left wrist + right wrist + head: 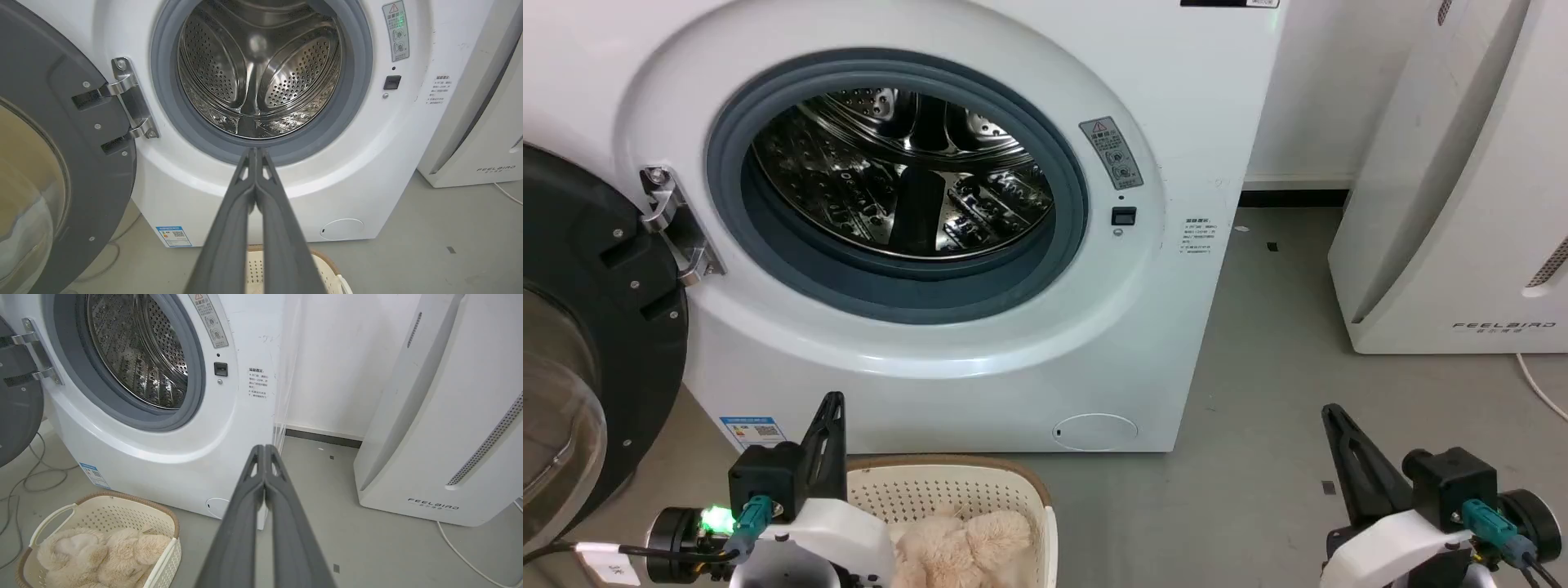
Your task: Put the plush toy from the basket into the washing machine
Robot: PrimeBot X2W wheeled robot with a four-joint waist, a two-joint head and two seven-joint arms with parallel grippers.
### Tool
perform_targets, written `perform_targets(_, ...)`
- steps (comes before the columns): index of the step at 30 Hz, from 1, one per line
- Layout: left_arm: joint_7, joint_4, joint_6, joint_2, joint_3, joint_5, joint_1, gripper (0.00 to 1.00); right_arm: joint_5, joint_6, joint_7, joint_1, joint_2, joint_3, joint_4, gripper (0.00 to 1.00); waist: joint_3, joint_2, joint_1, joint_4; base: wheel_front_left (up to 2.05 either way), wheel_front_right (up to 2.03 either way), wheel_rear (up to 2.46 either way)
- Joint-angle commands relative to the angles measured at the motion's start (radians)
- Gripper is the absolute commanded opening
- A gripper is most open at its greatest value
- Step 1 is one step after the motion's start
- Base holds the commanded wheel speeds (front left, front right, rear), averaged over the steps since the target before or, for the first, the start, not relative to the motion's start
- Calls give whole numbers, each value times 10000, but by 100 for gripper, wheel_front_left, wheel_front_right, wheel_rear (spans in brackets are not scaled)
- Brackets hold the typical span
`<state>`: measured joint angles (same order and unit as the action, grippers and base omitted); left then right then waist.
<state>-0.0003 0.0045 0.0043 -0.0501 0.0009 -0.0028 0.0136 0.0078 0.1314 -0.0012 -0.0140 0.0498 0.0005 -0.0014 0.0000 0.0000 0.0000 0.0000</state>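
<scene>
The fluffy cream plush toy (968,543) (102,553) lies inside the cream perforated basket (947,490) (108,512) on the floor before the washing machine (1013,359) (196,192) (163,457). Its porthole stands open, showing the shiny steel drum (903,175) (261,73). My left gripper (832,402) (255,151) is shut and empty, held just left of the basket and above it. Out at the lower right, over bare floor, my right gripper (1333,412) (264,448) is shut with nothing in it.
The black-framed glass door (580,343) (53,163) is swung wide open to the left. A white FEELBIRD appliance (1462,188) (441,416) stands at the right, with a white cable (1539,388) on the grey floor. Grey cables (24,477) trail by the door.
</scene>
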Motion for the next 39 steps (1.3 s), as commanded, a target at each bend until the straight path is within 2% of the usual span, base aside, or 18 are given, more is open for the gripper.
perform_targets(1, 3, -45, -43, -1, -9, 28, -136, 0, -78, -7, 12, 140, 4, -5, 14, 0, 0, 0, 0, 0, 0, 0, 0)
perform_targets(16, 3, -45, -43, -1, -9, 28, -136, 0, -78, -7, 12, 140, 4, -5, 14, 0, 0, 0, 0, 0, 0, 0, 0)
perform_targets(17, -1, 4, 5, 0, 2, 0, 2, 100, 4, 2, -2, -3, 0, -5, -2, 100, 0, 0, 0, 0, 0, 0, 0)
perform_targets(39, -414, 595, 267, -55, -241, -22, 382, 100, 443, 0, -412, 136, 1, -354, -33, 100, 253, 0, 0, -5, 0, 0, 0)
